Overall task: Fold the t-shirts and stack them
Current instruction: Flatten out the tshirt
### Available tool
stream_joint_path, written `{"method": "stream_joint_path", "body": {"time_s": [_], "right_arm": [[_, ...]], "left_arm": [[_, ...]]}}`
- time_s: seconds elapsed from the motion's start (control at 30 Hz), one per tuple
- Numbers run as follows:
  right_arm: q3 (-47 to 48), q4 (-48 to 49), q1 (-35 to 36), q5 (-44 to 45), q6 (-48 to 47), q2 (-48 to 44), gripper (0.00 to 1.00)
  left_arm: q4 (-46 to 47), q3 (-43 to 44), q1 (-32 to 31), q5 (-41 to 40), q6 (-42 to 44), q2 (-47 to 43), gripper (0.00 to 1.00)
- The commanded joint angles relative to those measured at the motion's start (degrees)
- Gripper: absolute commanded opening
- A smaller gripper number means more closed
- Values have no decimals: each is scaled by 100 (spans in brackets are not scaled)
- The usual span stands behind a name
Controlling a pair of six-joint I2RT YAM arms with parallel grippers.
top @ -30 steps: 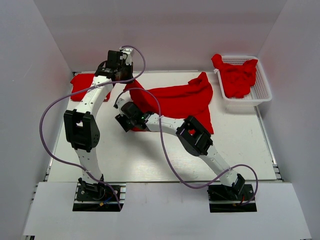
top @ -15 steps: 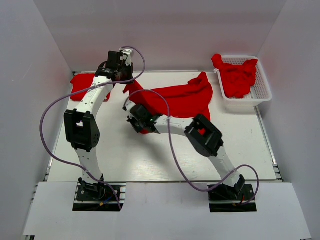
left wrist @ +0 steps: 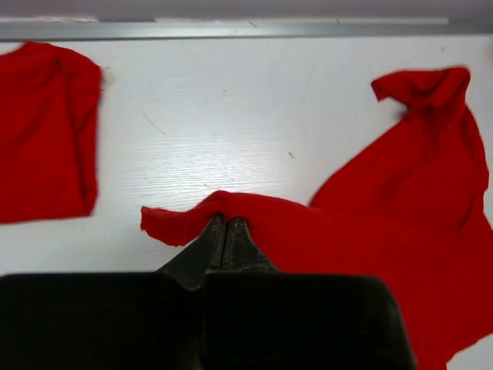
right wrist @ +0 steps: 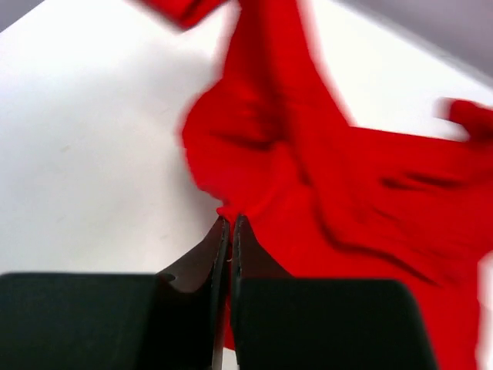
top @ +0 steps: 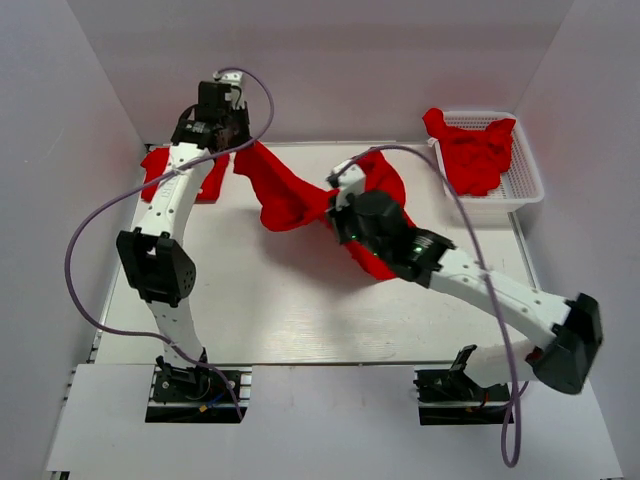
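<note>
A red t-shirt (top: 285,195) hangs stretched between both grippers above the white table (top: 250,300). At its far-left corner my left gripper (top: 238,150) is shut on the cloth; the left wrist view shows the closed tips (left wrist: 225,220) pinching a fold of the t-shirt (left wrist: 400,231). Near the middle of the table my right gripper (top: 333,212) is shut on another edge, its tips (right wrist: 229,220) nipping the blurred t-shirt (right wrist: 323,177). The lower part of the shirt trails on the table under the right arm. A folded t-shirt (top: 155,165) (left wrist: 46,131) lies at the far left.
A white mesh basket (top: 522,190) stands at the far right with more red t-shirts (top: 475,150) heaped in it, one draped over its left rim. White walls close in the table on three sides. The right arm reaches diagonally across the right half.
My right gripper shut on the shirt's near-left edge, then swung right and up, pulling the cloth off the table. My left gripper rose slightly with its corner, still shut.
</note>
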Motion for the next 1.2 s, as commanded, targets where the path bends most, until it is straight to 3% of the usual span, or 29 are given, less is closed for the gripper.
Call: {"method": "stream_joint_path", "body": {"time_s": [0.0,0.17,0.33,0.47,0.7,0.93,1.07,1.17], "right_arm": [[-185,-450,-212,1219,-176,-828,0],[-71,-442,-459,2126,-694,-1780,0],[393,-109,-661,3173,-1160,-2316,0],[1053,156,-706,3218,-1985,-2335,0],[3092,103,-714,2893,-3119,-1738,0],[4902,86,-697,2603,-3894,-1202,0],[5106,-116,-697,2243,-3964,-1166,0],[4905,172,-679,2443,-4200,-1079,0]], "left_arm": [[-438,593,185,-744,-291,-762,0],[-911,1040,317,-1569,-441,-921,0],[-1062,1559,441,-1511,-494,-1043,0],[-949,1885,502,-966,-792,-1306,0],[-53,1762,555,-157,-1285,-2141,0],[379,1762,555,-893,-1285,-2968,0],[493,1640,555,-1070,-1233,-3136,0],[493,1701,555,-1237,-1233,-3022,0]]}}
